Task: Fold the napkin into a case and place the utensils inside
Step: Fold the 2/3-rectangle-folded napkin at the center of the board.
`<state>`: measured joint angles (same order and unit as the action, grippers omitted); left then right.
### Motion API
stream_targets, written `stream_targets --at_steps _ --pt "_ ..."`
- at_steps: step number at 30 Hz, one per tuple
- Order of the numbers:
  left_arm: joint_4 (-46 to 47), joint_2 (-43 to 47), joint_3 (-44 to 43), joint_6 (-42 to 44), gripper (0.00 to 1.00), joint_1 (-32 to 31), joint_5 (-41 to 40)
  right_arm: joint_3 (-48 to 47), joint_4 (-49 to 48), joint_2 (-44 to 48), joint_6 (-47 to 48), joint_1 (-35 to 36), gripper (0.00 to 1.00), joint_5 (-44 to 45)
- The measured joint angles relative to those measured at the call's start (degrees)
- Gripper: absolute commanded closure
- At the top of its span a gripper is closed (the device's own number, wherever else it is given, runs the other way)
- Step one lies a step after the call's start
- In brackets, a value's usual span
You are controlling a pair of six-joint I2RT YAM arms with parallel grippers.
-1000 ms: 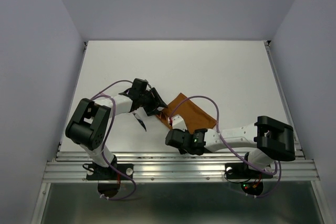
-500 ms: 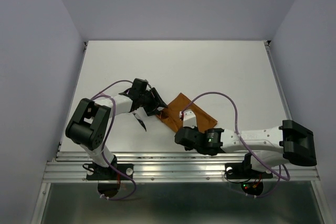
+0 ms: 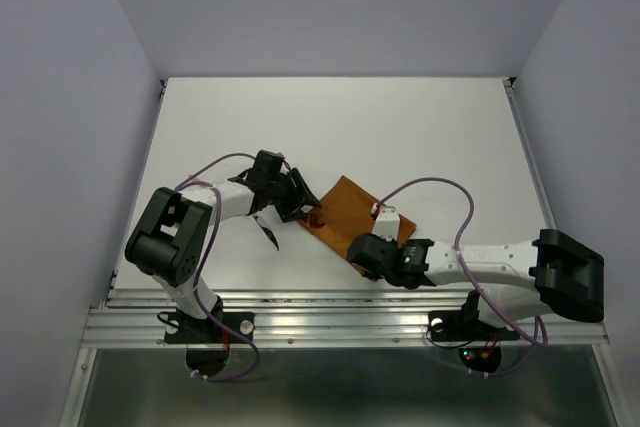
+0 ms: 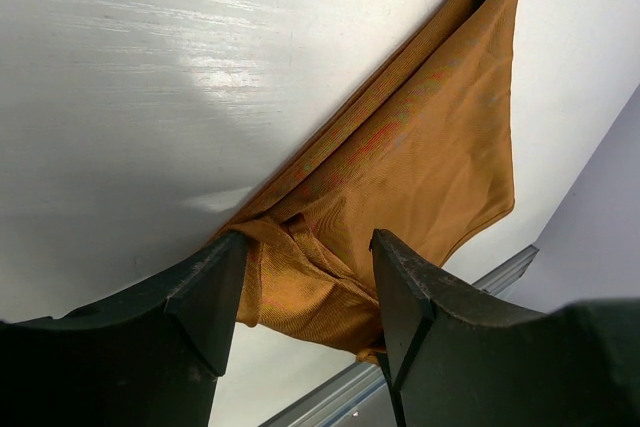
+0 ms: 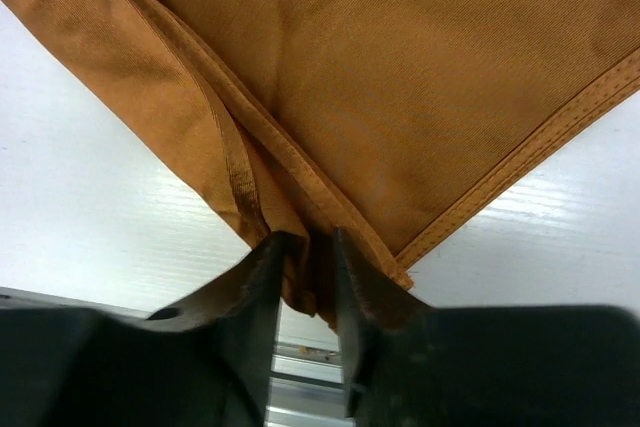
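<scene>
Top external view, starting at the near edge of the counter [image 3: 420, 127]: both arms reach in from their bases on the metal rail [image 3: 340, 312]. Purple cables [image 3: 440, 192] loop over them.

First up is the right end effector [image 3: 360, 247], low over the counter close to the near edge, about mid-width. Its tip is on the near corner of the napkin [image 3: 350, 209]. The right wrist camera shows it well. The two dark fingers [image 5: 255, 287] stand with only a narrow gap, and a doubled fold of the orange cloth sits loose in that gap. So this end effector is opening at the napkin's edge. A stitched hem [image 5: 540, 137] runs off to the right of the fingers, lying flat on the white surface.

The napkin itself is a rust-orange slanted shape, folded over on itself. It rests on the counter near the middle of the near edge and stretches away toward the centre.

A little farther in, at the napkin's left corner, is the left end effector [image 3: 303, 209]. On the left wrist camera its fingers stand fairly wide apart, yet a bunched wad of cloth fills the space and touches both. That corner rises off the counter toward the fingers with a shadow beneath, so it is gripping the napkin. From there a long fold runs out to a pointed far corner.

Beyond the napkin, bare white counter runs to the far edge and the grey walls [image 3: 330, 7].
</scene>
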<state>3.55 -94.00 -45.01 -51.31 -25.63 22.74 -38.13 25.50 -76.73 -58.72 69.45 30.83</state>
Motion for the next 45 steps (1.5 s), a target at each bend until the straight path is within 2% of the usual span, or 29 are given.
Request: stream_targets --at_steps 2,9,15,20,26,29,33,39,45 --pt "0.0 0.0 0.0 0.0 0.36 -0.2 0.0 0.0 0.0 0.2 -1.1 0.0 0.52 -0.1" --pt "0.0 0.0 0.0 0.0 0.35 -0.7 0.0 0.6 0.9 6.4 -4.9 0.0 0.57 0.5" --pt "0.0 0.0 0.0 0.0 0.36 -1.3 0.0 -1.6 3.0 7.6 -3.4 0.3 0.59 1.5" --pt "0.0 0.0 0.0 0.0 0.36 -1.4 0.0 -7.4 1.9 4.3 3.3 1.4 0.62 1.0" --pt "0.3 -0.4 0.0 0.0 0.36 -1.4 0.5 -13.2 -1.8 -5.2 11.6 4.3 0.64 -5.3" --pt "0.7 -0.7 0.0 0.0 0.36 -1.4 1.1 -15.0 -2.4 -11.4 13.2 5.7 0.7 -7.4" --pt "0.7 -0.7 0.0 0.0 0.36 -1.4 1.2 -15.1 0.2 -14.6 12.0 5.9 0.67 -6.4" --pt "0.7 -0.8 -0.1 0.0 0.36 -1.4 1.2 -15.1 7.7 -14.7 7.6 5.9 0.66 -1.1" --pt "0.7 -0.9 -0.1 0.0 0.35 -1.4 1.2 -13.8 13.5 -9.1 3.9 5.8 0.64 3.6"
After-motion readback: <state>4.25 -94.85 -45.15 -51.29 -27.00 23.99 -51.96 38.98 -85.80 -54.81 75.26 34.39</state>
